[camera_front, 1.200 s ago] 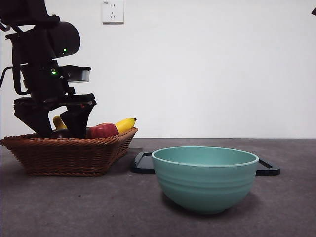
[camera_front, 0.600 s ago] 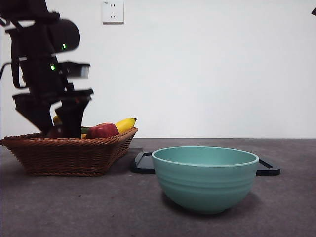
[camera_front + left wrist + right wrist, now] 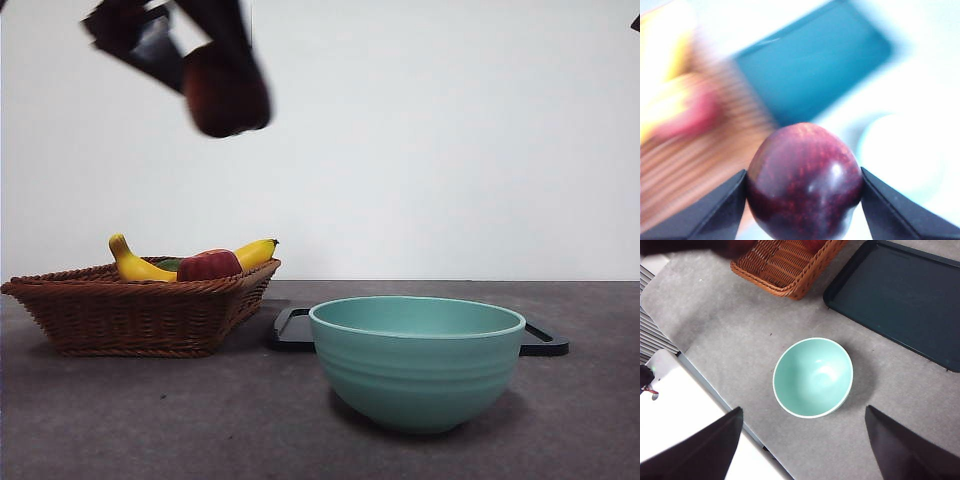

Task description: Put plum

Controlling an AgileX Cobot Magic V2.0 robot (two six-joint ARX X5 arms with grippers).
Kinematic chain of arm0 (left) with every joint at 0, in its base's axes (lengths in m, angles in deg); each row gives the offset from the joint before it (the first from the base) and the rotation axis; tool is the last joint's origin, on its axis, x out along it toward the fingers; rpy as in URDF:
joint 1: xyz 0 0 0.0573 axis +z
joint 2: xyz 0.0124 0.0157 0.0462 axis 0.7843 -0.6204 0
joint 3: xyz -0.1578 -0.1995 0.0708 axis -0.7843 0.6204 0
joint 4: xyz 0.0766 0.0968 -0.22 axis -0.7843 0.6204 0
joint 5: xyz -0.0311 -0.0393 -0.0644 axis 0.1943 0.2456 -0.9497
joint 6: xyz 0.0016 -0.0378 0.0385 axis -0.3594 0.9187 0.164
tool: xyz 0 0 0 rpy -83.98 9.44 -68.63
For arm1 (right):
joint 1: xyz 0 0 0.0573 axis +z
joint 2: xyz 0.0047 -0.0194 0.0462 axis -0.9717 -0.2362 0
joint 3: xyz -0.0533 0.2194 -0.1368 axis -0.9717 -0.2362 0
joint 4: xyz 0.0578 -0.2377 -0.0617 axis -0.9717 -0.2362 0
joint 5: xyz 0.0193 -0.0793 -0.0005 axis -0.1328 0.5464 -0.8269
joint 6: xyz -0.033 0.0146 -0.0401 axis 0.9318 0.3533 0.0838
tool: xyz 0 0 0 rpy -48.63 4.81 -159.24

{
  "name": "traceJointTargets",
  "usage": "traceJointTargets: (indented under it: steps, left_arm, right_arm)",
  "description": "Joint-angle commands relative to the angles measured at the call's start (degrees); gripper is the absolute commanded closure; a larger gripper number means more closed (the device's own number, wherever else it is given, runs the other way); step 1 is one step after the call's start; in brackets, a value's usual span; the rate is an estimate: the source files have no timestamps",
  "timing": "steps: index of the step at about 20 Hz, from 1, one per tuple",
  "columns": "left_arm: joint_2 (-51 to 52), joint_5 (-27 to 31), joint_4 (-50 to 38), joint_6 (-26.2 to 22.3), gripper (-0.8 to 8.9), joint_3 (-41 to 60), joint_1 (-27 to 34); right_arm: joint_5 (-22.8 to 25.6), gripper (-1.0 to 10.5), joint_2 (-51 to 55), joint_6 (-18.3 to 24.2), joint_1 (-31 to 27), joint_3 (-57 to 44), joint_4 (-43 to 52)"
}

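Two black jaws of the left gripper (image 3: 802, 195) are clamped on the glossy dark purple round plum (image 3: 227, 88), carried high in the air above and just right of the brown woven wicker basket (image 3: 130, 310) that holds a yellow banana (image 3: 135, 266) and a red apple (image 3: 208, 265). To the right, the pale green ceramic bowl (image 3: 417, 365) stands in front of the flat black tray (image 3: 900, 295); the carry should probably stay level, grip firm, lowering close before letting go. The right gripper (image 3: 802, 440) waits off to the right of the bowl, jaws spread wide and empty.

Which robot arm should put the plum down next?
Probably the left. Its gripper is already shut on the plum, held high above the basket. The right gripper is open and holds nothing, off to the right of the bowl.
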Motion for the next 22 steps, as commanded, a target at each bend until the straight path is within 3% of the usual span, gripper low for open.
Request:
traceJointTargets:
  steps: [1,9,22]
  left_arm:
    - [-1.8,-0.2,-0.8,0.3,5.12,-1.1,-4.9]
    - [-13.4,0.0,-6.2,0.3,5.12,-1.1,-15.2]
    - [-29.3,4.3,-13.4,-0.8,5.12,-1.1,-18.4]
  right_arm:
    - [-0.1,5.6,-0.3,0.6,0.2,1.2,0.5]
    - [-0.1,5.6,-0.3,0.6,0.2,1.2,0.5]
    - [-0.1,5.6,-0.3,0.6,0.2,1.2,0.5]
